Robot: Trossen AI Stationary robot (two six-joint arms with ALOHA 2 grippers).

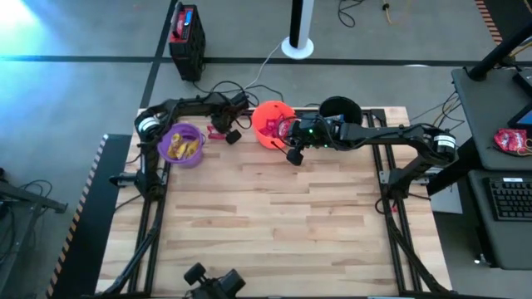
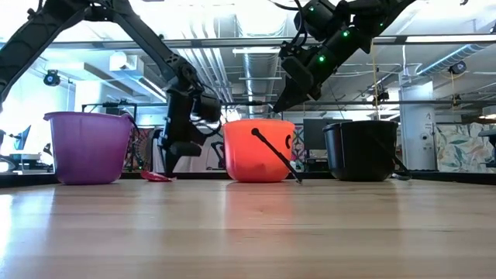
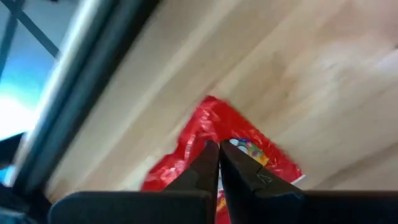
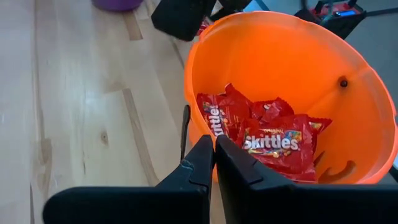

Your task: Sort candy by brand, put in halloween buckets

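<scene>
Left hand (image 3: 217, 163) is hanging clenched over our last red packet (image 3: 214, 134) on the desk (image 1: 274, 224); next we're opening, grasping it for the orange bucket (image 1: 270, 123).

I am working in a robotics lab. My wooden tabletop (image 1: 274, 224) sits centre frame on a black metal frame over grey concrete floor (image 1: 75, 100). A keyboard (image 1: 509, 198) occupies a desk at right. Beyond the table, the low view shows exposed ceiling ducts (image 2: 232, 62), glass partitions and monitors (image 2: 318, 136).
</scene>
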